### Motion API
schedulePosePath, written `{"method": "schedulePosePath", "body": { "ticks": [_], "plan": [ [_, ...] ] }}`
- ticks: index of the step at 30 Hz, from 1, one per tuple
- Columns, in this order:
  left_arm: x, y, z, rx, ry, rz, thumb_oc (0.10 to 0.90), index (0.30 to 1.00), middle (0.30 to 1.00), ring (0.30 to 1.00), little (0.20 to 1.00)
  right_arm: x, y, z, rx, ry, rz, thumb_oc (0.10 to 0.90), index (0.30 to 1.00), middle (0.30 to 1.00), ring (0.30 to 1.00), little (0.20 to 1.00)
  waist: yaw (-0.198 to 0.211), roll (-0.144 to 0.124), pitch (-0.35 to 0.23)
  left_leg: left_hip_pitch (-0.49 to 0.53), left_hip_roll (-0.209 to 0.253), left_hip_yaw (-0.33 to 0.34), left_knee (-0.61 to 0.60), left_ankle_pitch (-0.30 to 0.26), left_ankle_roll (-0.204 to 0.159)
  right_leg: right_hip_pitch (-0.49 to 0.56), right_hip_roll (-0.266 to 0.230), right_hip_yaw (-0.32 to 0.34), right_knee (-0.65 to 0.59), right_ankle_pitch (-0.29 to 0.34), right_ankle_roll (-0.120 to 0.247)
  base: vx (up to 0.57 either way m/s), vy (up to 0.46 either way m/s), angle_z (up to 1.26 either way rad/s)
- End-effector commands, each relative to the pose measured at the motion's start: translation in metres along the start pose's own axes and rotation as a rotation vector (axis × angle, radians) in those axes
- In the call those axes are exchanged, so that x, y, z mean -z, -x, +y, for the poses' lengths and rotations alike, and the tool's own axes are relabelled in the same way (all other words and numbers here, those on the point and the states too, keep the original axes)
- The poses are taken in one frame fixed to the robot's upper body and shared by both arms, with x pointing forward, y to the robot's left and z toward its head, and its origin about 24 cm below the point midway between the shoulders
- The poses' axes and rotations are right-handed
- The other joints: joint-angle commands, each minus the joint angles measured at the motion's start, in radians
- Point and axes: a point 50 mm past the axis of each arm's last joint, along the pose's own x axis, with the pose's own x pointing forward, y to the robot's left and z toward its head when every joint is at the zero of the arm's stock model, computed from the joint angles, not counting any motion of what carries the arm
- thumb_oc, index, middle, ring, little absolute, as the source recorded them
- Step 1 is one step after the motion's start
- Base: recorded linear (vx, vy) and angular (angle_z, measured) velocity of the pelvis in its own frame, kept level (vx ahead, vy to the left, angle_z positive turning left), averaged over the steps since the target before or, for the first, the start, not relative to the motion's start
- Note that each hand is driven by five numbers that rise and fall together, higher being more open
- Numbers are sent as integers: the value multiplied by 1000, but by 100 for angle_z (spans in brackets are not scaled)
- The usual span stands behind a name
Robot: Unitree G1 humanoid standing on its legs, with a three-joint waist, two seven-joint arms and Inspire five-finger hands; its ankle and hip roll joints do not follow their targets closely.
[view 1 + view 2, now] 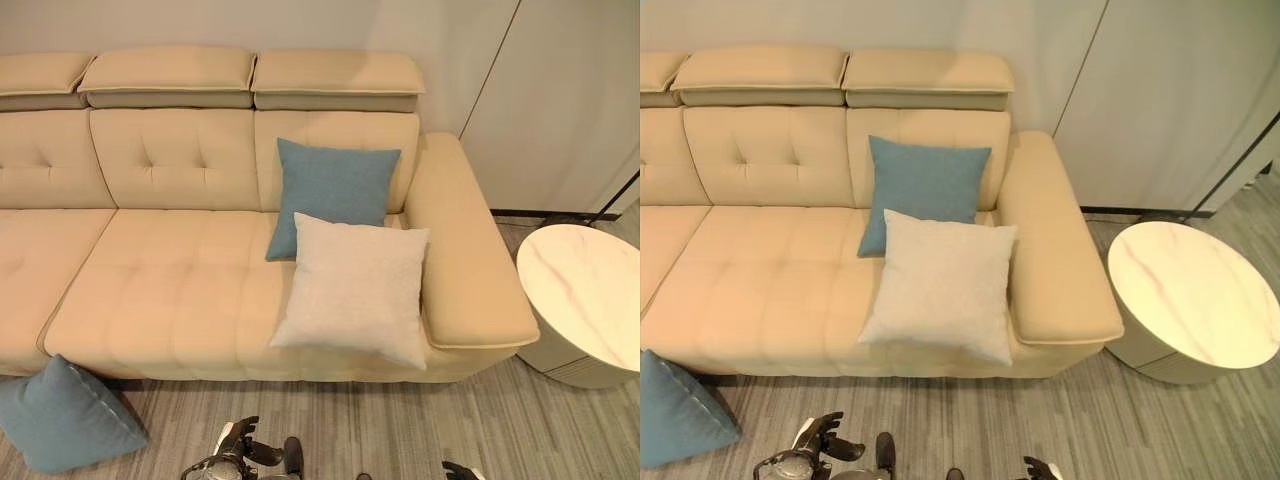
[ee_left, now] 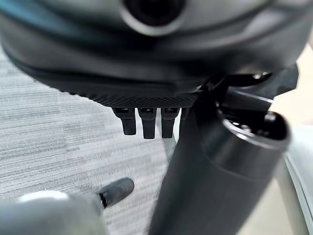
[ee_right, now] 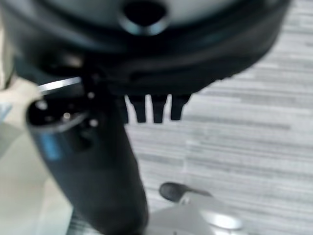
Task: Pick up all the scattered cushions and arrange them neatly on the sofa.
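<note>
A beige sofa (image 1: 170, 290) runs along the wall. At its right end a blue cushion (image 1: 335, 185) leans upright against the backrest. A white cushion (image 1: 355, 290) rests in front of it, overlapping its lower corner and reaching the seat's front edge. A second blue cushion (image 1: 65, 415) lies on the floor at the far left, touching the sofa's base. My left hand (image 1: 245, 450) hangs low over the floor in front of the sofa, its fingers (image 2: 146, 122) straight and holding nothing. My right hand (image 1: 460, 470) is low at the right, its fingers (image 3: 151, 110) also straight and bare.
A round white marble-top side table (image 1: 590, 290) stands just right of the sofa's armrest (image 1: 465, 250). Grey striped floor (image 1: 400, 420) stretches in front of the sofa. Pale wall panels (image 1: 560, 90) rise behind the table.
</note>
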Motion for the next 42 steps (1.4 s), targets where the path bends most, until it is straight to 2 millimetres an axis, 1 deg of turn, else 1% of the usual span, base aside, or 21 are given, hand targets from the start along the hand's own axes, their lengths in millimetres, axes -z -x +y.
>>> {"method": "schedulePosePath", "body": {
  "ticks": [1, 4, 6, 7, 11, 16, 20, 22, 23, 24, 25, 26, 27, 28, 29, 31, 34, 37, 39, 41, 42],
  "plan": [
    [-5, -2, 8, -36, -10, -27, 800, 900, 900, 900, 900, -28, -4, -7, 21, 41, -100, 800, 900, 900, 900, 900, 16, -29, 6, 23, -11, -30, 15, -126, -27, -122, 1, -36, 230, 101, 61, 66, 48, -36],
    [-9, -3, 10, -42, -16, -39, 800, 900, 900, 900, 900, -29, -4, -8, 28, 41, -103, 800, 900, 900, 900, 900, 10, -22, 6, 44, -6, -29, 8, -141, -26, -139, -33, -81, 208, 89, 54, 108, 1, -7],
    [-14, -3, 12, -47, -6, -54, 800, 900, 900, 900, 900, -30, -5, -9, 35, 43, -104, 800, 900, 900, 900, 900, 9, -14, 5, 60, 2, -26, 5, -160, -30, -155, -69, -128, 127, 87, 41, 182, -91, -5],
    [-13, -3, 12, -47, -3, -55, 800, 900, 900, 900, 900, -31, -5, -10, 38, 42, -104, 800, 900, 900, 900, 900, 1, -17, 4, 70, 0, -31, 5, -167, -34, -174, -83, -123, 46, 111, 44, 160, -88, -9],
    [-10, -3, 15, -61, 8, -45, 800, 900, 900, 900, 900, -28, -5, -11, 37, 35, -95, 800, 900, 900, 900, 900, -12, -32, 8, 91, -9, -37, 7, -175, -42, -161, -77, -75, -47, 144, 60, 113, -64, -1],
    [-6, -2, 13, -73, 81, -34, 800, 900, 900, 900, 900, -23, -4, -13, 54, -11, -86, 800, 900, 900, 900, 900, -10, -40, -24, 109, -7, -36, 2, -182, -53, -94, -68, -91, -115, 157, 47, 118, -111, 9],
    [-8, -2, 16, -97, 99, -43, 800, 900, 900, 900, 900, -30, -4, -28, 116, -41, -129, 800, 900, 900, 900, 900, -10, -41, -39, 121, -1, -40, 2, -185, -60, -43, -51, -102, -166, 157, 38, 80, -83, 0],
    [-13, -2, 21, -121, 127, -69, 800, 900, 900, 900, 900, -39, -2, -41, 163, -35, -186, 800, 900, 900, 900, 900, -11, -40, -45, 126, 2, -41, 2, -189, -64, -23, -44, -104, -191, 158, 37, 62, -50, -3],
    [-26, -2, 30, -153, 163, -129, 800, 900, 900, 900, 900, -53, 2, -60, 218, -40, -271, 800, 900, 900, 900, 900, -14, -41, -49, 125, 5, -39, 2, -188, -66, -11, -40, -101, -206, 156, 37, 48, -41, -1],
    [-33, -2, 33, -161, 179, -169, 800, 900, 900, 900, 900, -58, 5, -68, 240, -44, -305, 800, 900, 900, 900, 900, -15, -40, -49, 125, 6, -38, 2, -188, -67, -10, -39, -100, -206, 154, 38, 34, -31, 0],
    [-33, -2, 33, -161, 179, -168, 800, 900, 900, 900, 900, -57, 5, -68, 240, -44, -304, 800, 900, 900, 900, 900, -15, -40, -49, 125, 6, -38, 2, -188, -67, -10, -39, -100, -206, 154, 38, 0, 0, 0],
    [-44, -1, 38, -175, 201, -218, 800, 900, 900, 900, 900, -67, 9, -77, 263, -54, -356, 800, 900, 900, 900, 900, -16, -39, -47, 124, 6, -37, 2, -187, -68, -11, -37, -100, -206, 154, 38, 0, 0, 0],
    [-60, 3, 47, -195, 232, -303, 800, 900, 900, 900, 900, -85, 18, -90, 300, -70, -458, 800, 900, 900, 900, 900, -18, -37, -46, 121, 8, -34, 2, -186, -68, -13, -35, -95, -206, 152, 39, 0, 0, 0],
    [-66, 5, 51, -208, 242, -337, 800, 900, 900, 900, 900, -94, 25, -97, 321, -84, -518, 800, 900, 900, 900, 900, -20, -36, -47, 122, 8, -30, 2, -189, -68, -10, -35, -94, -206, 148, 38, 0, 0, 0],
    [-66, 5, 51, -207, 241, -336, 800, 900, 900, 900, 900, -94, 25, -97, 321, -84, -517, 800, 900, 900, 900, 900, -19, -36, -48, 123, 9, -30, 2, -189, -68, -9, -34, -93, -206, 148, 38, 0, 0, 0],
    [-77, 10, 58, -237, 259, -396, 800, 900, 900, 900, 900, -115, 41, -109, 357, -110, -642, 800, 900, 900, 900, 900, -22, -33, -50, 130, 10, -27, 2, -196, -68, 0, -32, -89, -206, 139, 38, 42, 7, -2],
    [-100, 21, 65, -252, 289, -521, 800, 900, 900, 900, 900, -147, 64, -113, 375, -136, -827, 800, 900, 900, 900, 900, -25, -29, -53, 144, 10, -32, 2, -207, -67, 14, -31, -88, -206, 130, 36, 78, 3, -2],
    [-115, 27, 66, -246, 310, -591, 800, 900, 900, 900, 900, -158, 70, -112, 373, -155, -880, 800, 900, 900, 900, 900, -24, -26, -51, 145, 10, -37, 2, -210, -68, 16, -31, -90, -206, 126, 35, 53, -6, 1],
    [-133, 34, 67, -242, 313, -666, 800, 900, 900, 900, 900, -179, 78, -108, 358, -186, -957, 800, 900, 900, 900, 900, -19, -24, -43, 138, 11, -42, 2, -209, -69, 10, -31, -93, -206, 126, 34, 44, -24, 3],
    [-139, 35, 66, -238, 320, -687, 800, 900, 900, 900, 900, -185, 79, -106, 352, -197, -974, 800, 900, 900, 900, 900, -18, -24, -39, 132, 10, -44, 2, -208, -70, 5, -32, -94, -206, 126, 34, -4, -20, 2],
    [-154, 39, 65, -229, 327, -736, 800, 900, 900, 900, 900, -200, 81, -104, 345, -204, -1008, 800, 900, 900, 900, 900, -15, -23, -27, 115, 10, -47, 2, -205, -71, -10, -32, -95, -206, 128, 33, -7, -41, 6]
  ]
}}
